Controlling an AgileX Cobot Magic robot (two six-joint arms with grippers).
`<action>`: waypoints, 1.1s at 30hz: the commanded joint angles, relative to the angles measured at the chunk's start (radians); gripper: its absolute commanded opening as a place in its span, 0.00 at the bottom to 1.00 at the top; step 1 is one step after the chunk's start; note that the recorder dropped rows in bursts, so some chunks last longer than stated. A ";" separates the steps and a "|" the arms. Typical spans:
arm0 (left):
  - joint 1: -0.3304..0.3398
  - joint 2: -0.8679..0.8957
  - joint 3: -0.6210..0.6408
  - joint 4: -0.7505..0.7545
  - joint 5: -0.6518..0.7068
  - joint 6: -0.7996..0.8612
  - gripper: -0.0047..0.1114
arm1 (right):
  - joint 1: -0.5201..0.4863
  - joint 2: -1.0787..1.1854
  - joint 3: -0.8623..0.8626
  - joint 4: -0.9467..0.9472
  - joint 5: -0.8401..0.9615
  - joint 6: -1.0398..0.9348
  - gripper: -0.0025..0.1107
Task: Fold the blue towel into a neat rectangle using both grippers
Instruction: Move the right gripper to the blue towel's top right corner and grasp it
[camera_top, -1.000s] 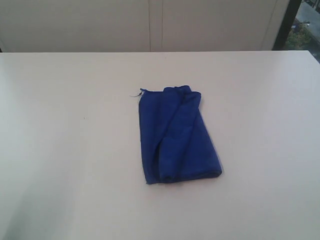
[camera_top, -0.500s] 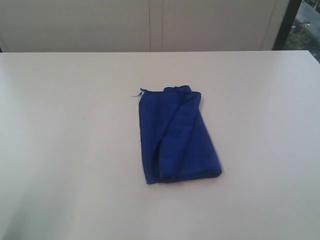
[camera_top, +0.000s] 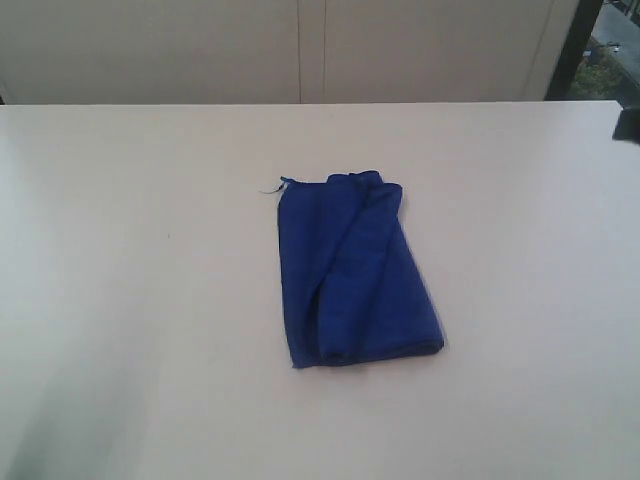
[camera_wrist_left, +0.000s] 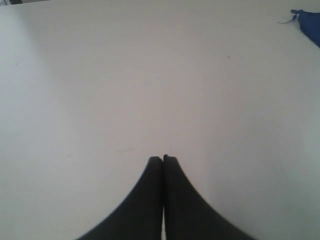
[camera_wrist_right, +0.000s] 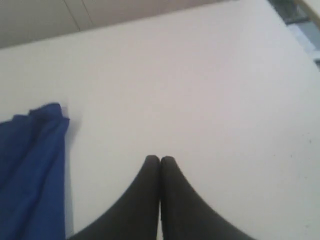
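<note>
Jaws together on left gripper (camera_wrist_left: 163, 159) and right gripper (camera_wrist_right: 160, 159); blue towel (camera_top: 350, 270) lies folded on the table (camera_top: 150, 300).

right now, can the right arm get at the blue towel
Probably yes. The blue towel lies on the table well to the left of the right pincer, with nothing between them. The pincer is shut, so it would have to open first.

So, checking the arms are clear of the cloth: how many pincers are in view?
2. The left pincer, shut, hangs over the table, away from the blue towel; the right pincer, shut, hangs high over the table, well to the right of the towel, without touching. Neither shows clearly in the exterior view.
</note>
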 joint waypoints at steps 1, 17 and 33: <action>0.003 -0.005 0.005 -0.004 -0.002 -0.006 0.04 | 0.025 0.178 -0.086 0.005 0.050 -0.006 0.02; 0.003 -0.005 0.005 -0.004 -0.002 -0.006 0.04 | 0.309 0.813 -0.703 0.296 0.210 -0.158 0.02; 0.003 -0.005 0.005 -0.004 -0.002 -0.006 0.04 | 0.309 1.142 -0.903 0.477 0.129 -0.232 0.29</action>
